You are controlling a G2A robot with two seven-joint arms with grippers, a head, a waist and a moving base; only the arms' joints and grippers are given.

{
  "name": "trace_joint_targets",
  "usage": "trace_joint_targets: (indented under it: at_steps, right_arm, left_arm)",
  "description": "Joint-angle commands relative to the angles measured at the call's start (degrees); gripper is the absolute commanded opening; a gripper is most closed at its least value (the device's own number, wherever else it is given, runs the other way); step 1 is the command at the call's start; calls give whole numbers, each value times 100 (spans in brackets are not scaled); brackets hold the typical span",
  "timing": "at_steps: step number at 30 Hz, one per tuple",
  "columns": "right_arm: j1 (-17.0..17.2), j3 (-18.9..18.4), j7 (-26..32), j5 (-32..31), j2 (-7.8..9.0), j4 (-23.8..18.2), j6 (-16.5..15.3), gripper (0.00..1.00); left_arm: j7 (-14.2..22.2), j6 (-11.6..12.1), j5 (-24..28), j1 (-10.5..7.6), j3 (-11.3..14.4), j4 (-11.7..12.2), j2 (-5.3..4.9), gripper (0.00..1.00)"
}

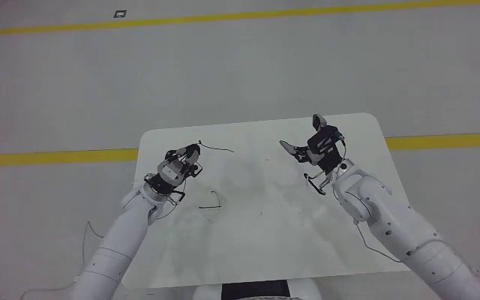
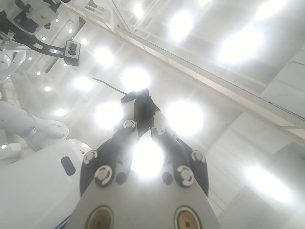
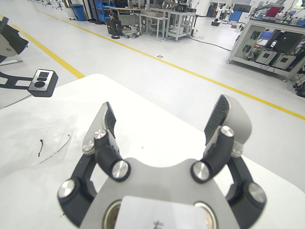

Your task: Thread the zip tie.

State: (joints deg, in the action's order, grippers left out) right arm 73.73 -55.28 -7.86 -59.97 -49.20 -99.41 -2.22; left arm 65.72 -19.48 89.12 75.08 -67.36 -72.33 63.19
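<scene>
"Zip tie, that thin black plastic strip: where was it?" asked the first.

"Pinched in the left claw, whose fingers were closed tight on one end, over the left part of the white, round-cornered worktop. The claw was turned upward. I judged that was to leave most of the strip free for threading."

"Which way did it point?"

"Its long axis ran across the worktop, with the free end aimed towards the right arm. I could not tell whether the head or the tail was the gripped end."

"And between the arms?"

"More loose black strips lay on a sheet of clear plastic film, well apart from both claws. Spares, I supposed."

"The right claw?"

"It was spread wide and held nothing, above the far right part of the worktop. The opening faced the far edge of the worktop, slanting left, so I'd judge it was not yet lined up to take the free end."
</scene>
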Motion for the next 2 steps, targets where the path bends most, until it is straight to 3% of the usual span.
trace_joint_targets:
  at_steps: [1, 2]
  right_arm:
    - [0, 0, 0, 0, 0, 0, 0, 100]
    - [0, 0, 0, 0, 0, 0, 0, 100]
  left_arm:
    - [0, 0, 0, 0, 0, 0, 0, 0]
    - [0, 0, 0, 0, 0, 0, 0, 0]
